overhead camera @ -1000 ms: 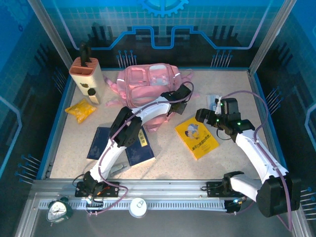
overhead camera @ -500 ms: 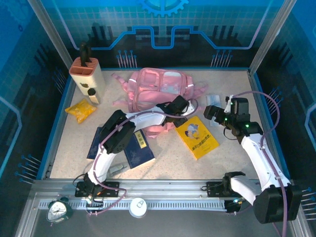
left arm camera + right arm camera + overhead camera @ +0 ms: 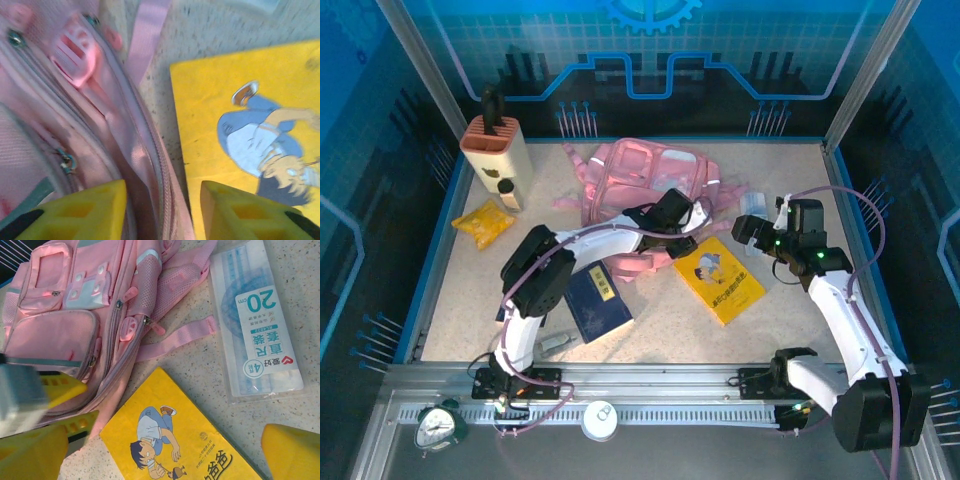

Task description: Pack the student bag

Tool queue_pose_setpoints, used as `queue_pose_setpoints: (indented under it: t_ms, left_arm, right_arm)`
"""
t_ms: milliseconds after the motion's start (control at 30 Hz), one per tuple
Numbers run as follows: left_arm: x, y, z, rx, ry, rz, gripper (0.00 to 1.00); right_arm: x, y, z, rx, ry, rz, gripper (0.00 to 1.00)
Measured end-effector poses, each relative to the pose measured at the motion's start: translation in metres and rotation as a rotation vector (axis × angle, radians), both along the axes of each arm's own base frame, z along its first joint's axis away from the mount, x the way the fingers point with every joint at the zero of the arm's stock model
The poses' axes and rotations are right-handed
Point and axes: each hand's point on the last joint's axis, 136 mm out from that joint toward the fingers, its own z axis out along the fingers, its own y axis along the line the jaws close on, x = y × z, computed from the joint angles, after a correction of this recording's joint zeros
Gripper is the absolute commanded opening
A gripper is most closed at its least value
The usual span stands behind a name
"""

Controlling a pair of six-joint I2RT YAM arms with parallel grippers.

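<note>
The student bag (image 3: 650, 185) lies at the far centre of the table (image 3: 670, 330). It sits further right than a second ago, with its near edge just beside the yellow comic book (image 3: 720, 278). The left gripper (image 3: 162, 200), clamped until now, has its jaws parted astride the bag's zip seam and grips nothing. The right gripper (image 3: 165, 452) hovers wide open and empty near the ruler packet (image 3: 260, 320). We judge the repositioning complete and the packing not yet begun.

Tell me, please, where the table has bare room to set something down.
Bare table lies by the near rail, between the blue book and the yellow book. More lies in the far right corner, beyond the ruler pack. Crowded: the middle, where the bag, yellow book and left pincer meet.
</note>
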Motion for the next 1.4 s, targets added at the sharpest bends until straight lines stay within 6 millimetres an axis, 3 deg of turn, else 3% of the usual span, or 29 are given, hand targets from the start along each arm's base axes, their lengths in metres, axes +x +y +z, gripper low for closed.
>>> queue_pose_setpoints:
  t_ms: [133, 267, 400, 500, 700, 767, 1033, 1200, 1400]
  left_arm:
    - [-0.006, 0.003, 0.061, -0.132, -0.021, 0.073, 0.55]
    - [-0.022, 0.022, 0.114, -0.277, 0.0, 0.199, 0.59]
    - [-0.039, 0.047, 0.131, -0.409, 0.102, 0.379, 0.62]
    - [-0.051, 0.065, 0.118, -0.474, 0.218, 0.531, 0.63]
    - [-0.077, 0.092, 0.053, -0.495, 0.443, 0.8, 0.63]
    - [-0.081, 0.096, 0.042, -0.5, 0.483, 0.854, 0.62]
    - [-0.073, 0.084, 0.032, -0.598, 0.584, 0.95, 0.62]
    - [-0.076, 0.086, 0.006, -0.574, 0.633, 0.98, 0.61]
    - [-0.053, 0.102, -0.018, -0.563, 0.651, 1.028, 0.59]
  right_arm:
    - [-0.002, 0.002, -0.002, 0.01, 0.012, 0.009, 1.0]
    - [0.0, 0.008, -0.008, 0.047, 0.041, 0.021, 1.0]
    - [0.008, 0.017, -0.019, 0.08, 0.089, 0.035, 1.0]
    - [0.018, 0.028, -0.022, 0.102, 0.11, 0.058, 1.0]
    - [0.056, 0.054, -0.018, 0.159, 0.116, 0.091, 1.0]
    - [0.067, 0.061, -0.022, 0.17, 0.129, 0.092, 0.99]
    - [0.102, 0.075, -0.067, 0.192, 0.227, 0.071, 0.85]
    - [0.105, 0.087, -0.099, 0.19, 0.289, 0.095, 0.76]
    - [0.106, 0.102, -0.128, 0.198, 0.331, 0.149, 0.55]
